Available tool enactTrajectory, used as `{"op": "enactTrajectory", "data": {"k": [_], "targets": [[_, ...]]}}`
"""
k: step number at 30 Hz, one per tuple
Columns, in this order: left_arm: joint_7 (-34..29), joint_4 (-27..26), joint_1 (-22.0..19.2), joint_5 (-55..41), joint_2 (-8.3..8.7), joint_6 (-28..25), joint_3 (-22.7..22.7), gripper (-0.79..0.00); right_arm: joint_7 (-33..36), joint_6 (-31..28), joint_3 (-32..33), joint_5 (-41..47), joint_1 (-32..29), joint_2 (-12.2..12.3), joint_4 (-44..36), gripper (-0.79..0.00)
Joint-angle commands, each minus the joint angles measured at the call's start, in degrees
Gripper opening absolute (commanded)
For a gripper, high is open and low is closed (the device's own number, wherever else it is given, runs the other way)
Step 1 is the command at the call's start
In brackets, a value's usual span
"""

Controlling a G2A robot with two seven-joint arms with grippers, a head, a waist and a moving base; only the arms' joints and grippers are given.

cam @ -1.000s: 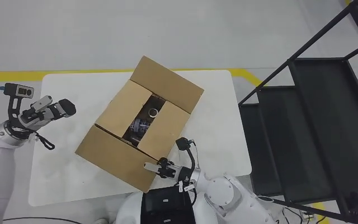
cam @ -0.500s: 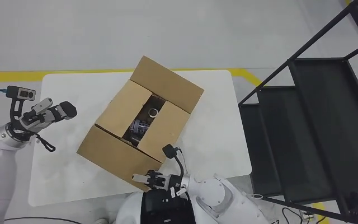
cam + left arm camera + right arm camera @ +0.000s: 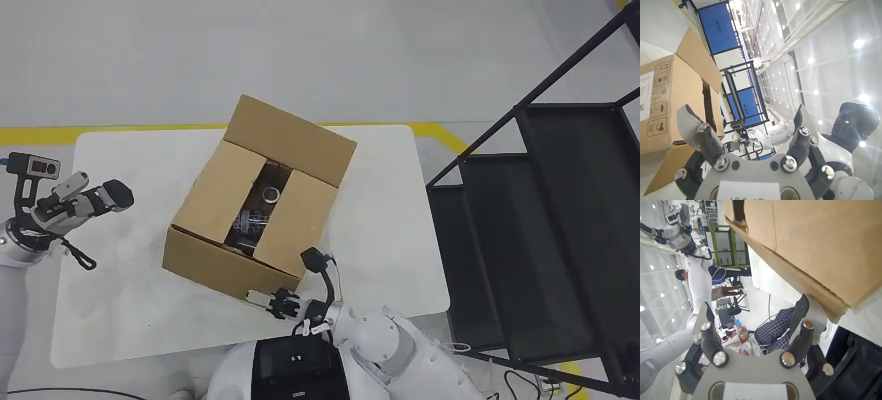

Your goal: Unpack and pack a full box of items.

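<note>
The cardboard box stands in the middle of the white table, top open, its two end flaps spread outward and its two side flaps folded inward. Through the gap between two of the flaps, dark and metallic items show inside, too small to tell apart.

In the left wrist view, the side of the box carries a white paper label and, beside it, a column of black handling symbols. The label's lettering is too fine to make out.

The left gripper hangs off to the side of the box, well apart from it, above the table's edge. Its fingers are spread wide with nothing between them, and the box's labelled side lies beyond them.

The right gripper sits just beside the box's near bottom edge, on the robot's side. In the right wrist view the fingers are released and hold nothing. The back of one finger is up against the lower cardboard edge of the box, and the other finger stands clear of it.
</note>
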Motion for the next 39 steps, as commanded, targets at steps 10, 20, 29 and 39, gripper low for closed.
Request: {"op": "enactTrajectory", "data": {"k": [10,20,29,39], "targets": [[-0.8,-0.4,-0.3,-0.4,-0.17,0.7,0.3,0.0,-1.6,1.5,7.3,2.5,-2.3,1.1,-2.7,0.0],[-1.6,0.0,-0.3,-1.4,-0.35,1.6,0.5,0.0,6.1,-6.4,8.3,6.9,-1.4,1.7,-8.9,0.0],[-2.2,-0.6,0.9,-1.3,-0.57,1.4,1.0,0.0,-0.6,-3.5,1.3,5.5,12.8,-0.8,-0.7,0.0],[-3.2,-1.6,1.5,-2.1,-0.74,1.5,1.4,0.0,-3.0,-2.4,-0.6,6.6,17.0,-1.8,3.2,0.0]]}}
